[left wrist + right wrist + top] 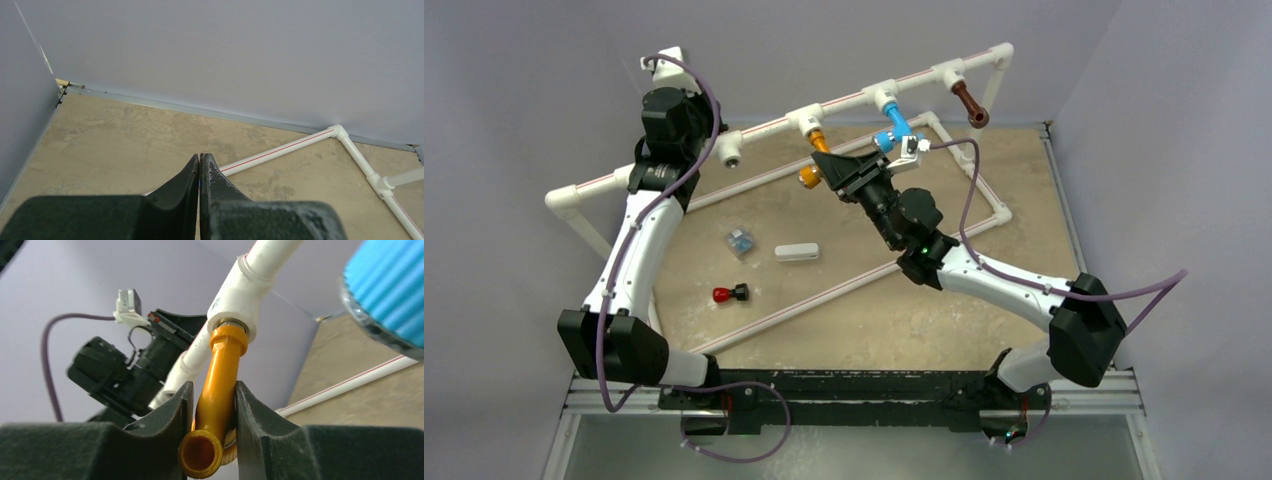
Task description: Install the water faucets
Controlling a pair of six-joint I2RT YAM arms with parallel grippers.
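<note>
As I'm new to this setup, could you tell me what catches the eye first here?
The right gripper clasps an orange faucet hanging from the white pipe rail over the far side of the table. A blue faucet and a brown faucet hang further right on that rail.

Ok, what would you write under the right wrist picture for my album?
Right gripper straddles the orange faucet screwed into its white tee fitting.

water faucets: 3 | upper-pipe tee fittings: 4 | loose small parts: 3 | arms: 2
</note>
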